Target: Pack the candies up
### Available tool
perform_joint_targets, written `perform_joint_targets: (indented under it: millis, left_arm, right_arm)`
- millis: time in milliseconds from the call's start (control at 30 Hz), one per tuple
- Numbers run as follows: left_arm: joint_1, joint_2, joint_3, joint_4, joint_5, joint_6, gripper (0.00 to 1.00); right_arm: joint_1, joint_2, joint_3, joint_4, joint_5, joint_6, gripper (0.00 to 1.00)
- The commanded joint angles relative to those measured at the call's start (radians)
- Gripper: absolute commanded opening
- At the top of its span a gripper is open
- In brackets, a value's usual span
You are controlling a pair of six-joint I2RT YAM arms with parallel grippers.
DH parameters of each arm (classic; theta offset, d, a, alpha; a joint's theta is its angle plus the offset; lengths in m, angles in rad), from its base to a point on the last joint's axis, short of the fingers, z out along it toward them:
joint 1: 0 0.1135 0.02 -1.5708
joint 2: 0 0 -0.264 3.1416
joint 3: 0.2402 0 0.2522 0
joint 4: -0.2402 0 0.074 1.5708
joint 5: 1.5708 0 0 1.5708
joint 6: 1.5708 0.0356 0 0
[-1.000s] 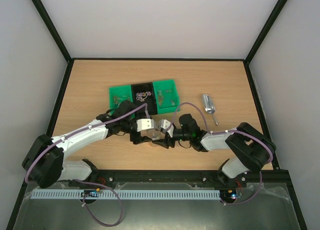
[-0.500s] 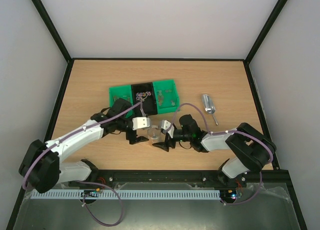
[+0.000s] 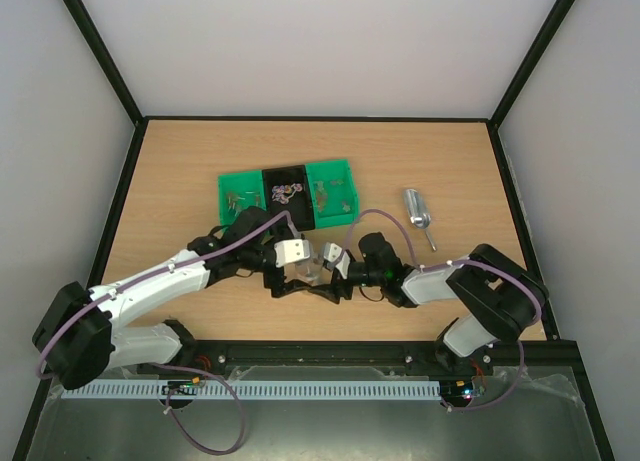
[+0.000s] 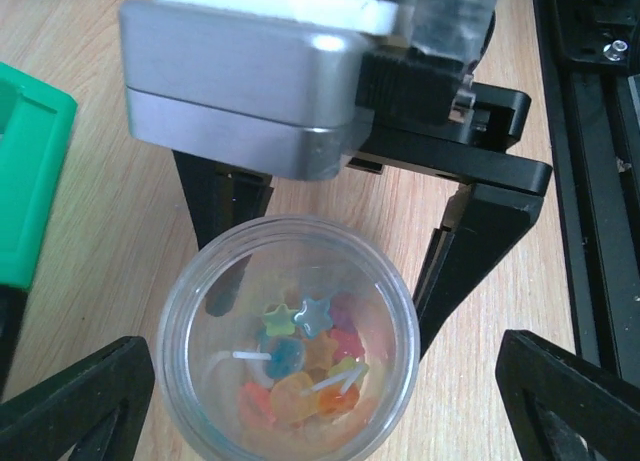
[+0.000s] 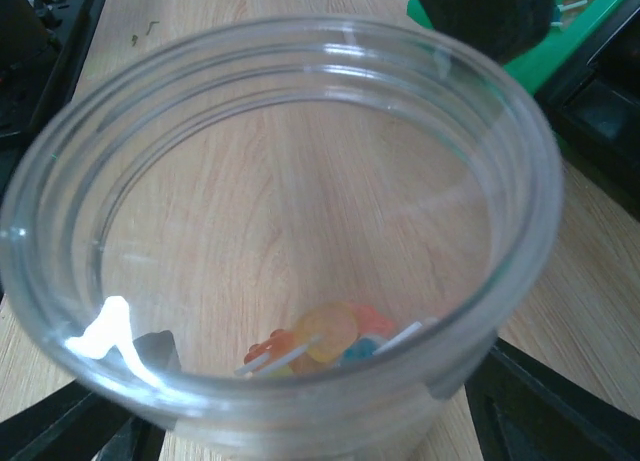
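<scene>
A clear jar (image 3: 310, 270) stands on the table between my two grippers. It holds several small star and round candies (image 4: 305, 356) on white sticks, coloured green, blue, orange and pink. They also show in the right wrist view (image 5: 335, 336). My right gripper (image 3: 328, 281) has a finger on each side of the jar (image 5: 300, 181) and appears shut on it. My left gripper (image 4: 320, 406) is open, its fingers (image 4: 575, 396) wide apart on either side of the jar (image 4: 290, 281). More candies (image 3: 285, 191) lie in the green tray (image 3: 335, 169).
A metal scoop (image 3: 417, 213) lies on the table to the right of the tray. The tray's corner shows at the left of the left wrist view (image 4: 25, 181). The black frame rail (image 4: 600, 131) runs along the near table edge.
My left gripper had drawn back to the left half a second ago and has now come back to the jar. My right gripper has stayed at the jar.
</scene>
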Motion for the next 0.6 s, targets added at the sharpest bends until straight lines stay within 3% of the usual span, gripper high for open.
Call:
perform_joint_targets:
  millis: [0, 133, 367, 567]
  left_arm:
    - [-0.009, 0.005, 0.009, 0.032, -0.006, -0.046, 0.94]
    - [-0.011, 0.014, 0.003, 0.044, -0.002, -0.057, 0.83]
    - [-0.012, 0.034, 0.006, 0.050, 0.005, -0.023, 0.75]
    - [-0.012, 0.041, 0.028, -0.042, 0.063, 0.147, 0.67]
  right_arm:
    - [0.016, 0.023, 0.005, 0.041, 0.010, -0.008, 0.79]
    - [0.023, 0.026, 0.002, 0.050, 0.022, 0.002, 0.76]
    - [0.025, 0.029, 0.002, 0.041, 0.022, -0.005, 0.71]
    - [0.025, 0.023, -0.006, 0.022, -0.011, -0.037, 0.66]
